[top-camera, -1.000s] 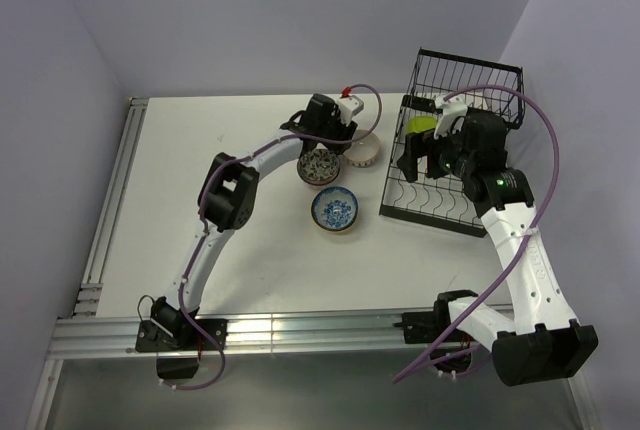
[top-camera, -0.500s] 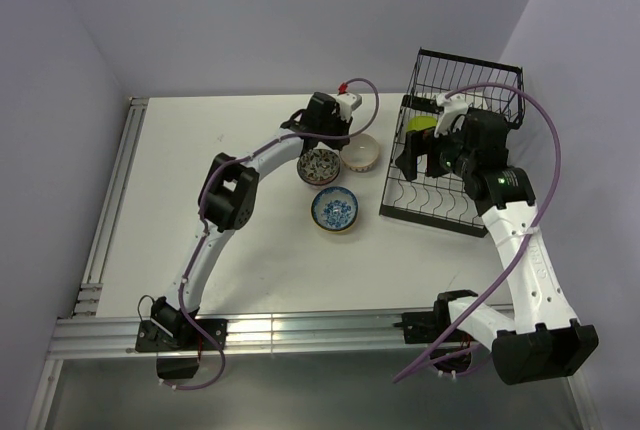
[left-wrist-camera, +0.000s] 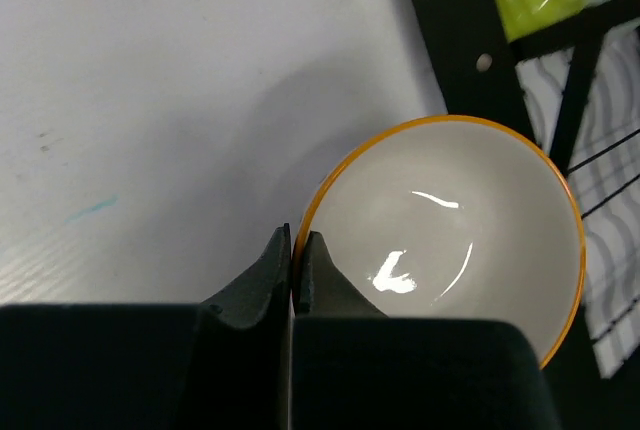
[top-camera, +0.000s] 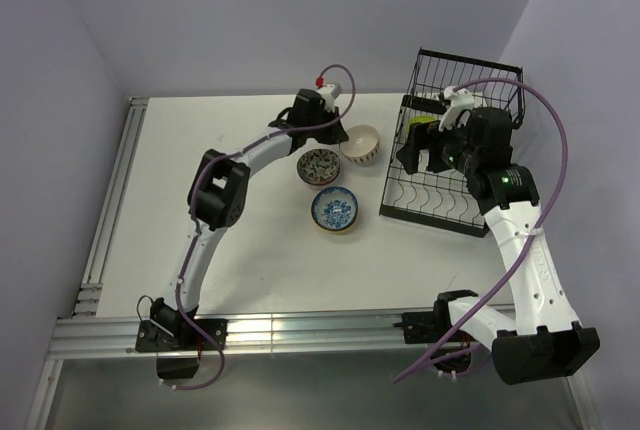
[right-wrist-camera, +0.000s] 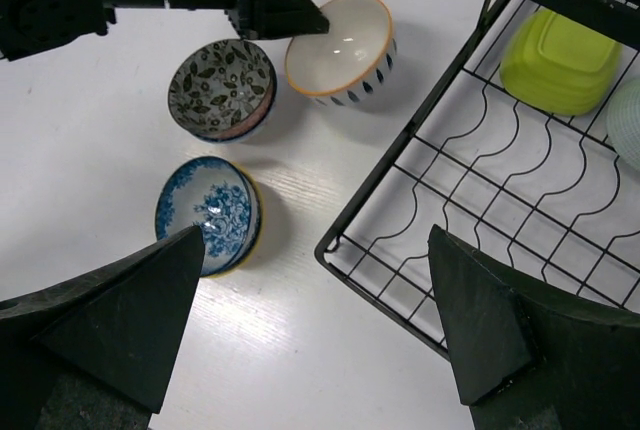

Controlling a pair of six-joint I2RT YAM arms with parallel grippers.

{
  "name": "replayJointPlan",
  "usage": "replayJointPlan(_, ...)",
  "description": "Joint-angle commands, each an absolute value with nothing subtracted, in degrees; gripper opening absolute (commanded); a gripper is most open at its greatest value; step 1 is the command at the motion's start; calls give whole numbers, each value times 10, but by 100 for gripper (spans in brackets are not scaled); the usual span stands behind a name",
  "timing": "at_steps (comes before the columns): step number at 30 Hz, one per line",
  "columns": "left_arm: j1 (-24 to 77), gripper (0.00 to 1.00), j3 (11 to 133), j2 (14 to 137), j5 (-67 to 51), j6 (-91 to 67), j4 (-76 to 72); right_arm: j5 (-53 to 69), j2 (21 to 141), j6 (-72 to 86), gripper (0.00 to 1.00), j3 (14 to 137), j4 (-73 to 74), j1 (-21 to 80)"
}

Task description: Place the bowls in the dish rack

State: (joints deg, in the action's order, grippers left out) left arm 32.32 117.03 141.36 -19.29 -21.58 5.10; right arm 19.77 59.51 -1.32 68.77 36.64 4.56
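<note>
Left hand [left-wrist-camera: 293, 268]: closed, pinching the orange-edged rim of the cream bowl [left-wrist-camera: 450, 250]. The hand's own body hides the bowl's lower edge in the left wrist view.
Cream bowl, position: tilted, just left of the dish rack [top-camera: 425, 200]. Whether it touches the table [top-camera: 280, 260] cannot be told.
Right hand [right-wrist-camera: 316, 235]: open wide above the rack's near-left corner, holding nothing. Only its 2 dark fingers show.
Other bowls: the floral bowl [right-wrist-camera: 222, 88] and the blue-and-white bowl [right-wrist-camera: 208, 212] stand on the table, apart from the rack.
Rack contents: a lime-green container [right-wrist-camera: 558, 60], and a pale teal-green bowl [right-wrist-camera: 628, 120] cut off by the frame edge.
Right wrist and top views: blue marks on the cream bowl's outer wall.
Top view only: the rack's tall basket end, on the far side. The right arm masks much of the rack's contents.
</note>
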Motion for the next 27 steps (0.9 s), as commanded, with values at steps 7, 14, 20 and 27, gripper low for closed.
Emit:
replayJointPlan(7, 287, 0, 1016, 1188, -291, -424, -171, 227, 603, 111, 100, 727, 341, 42)
replayJointPlan(14, 283, 0, 912, 1131, -338, -549, -245, 294, 613, 284, 100, 717, 324, 42)
replayJointPlan(20, 293, 0, 852, 1123, -364, -646, -324, 353, 591, 366, 100, 661, 280, 42)
replayJointPlan(27, 349, 0, 853, 1138, -359, -638, -318, 302, 533, 387, 100, 577, 260, 31)
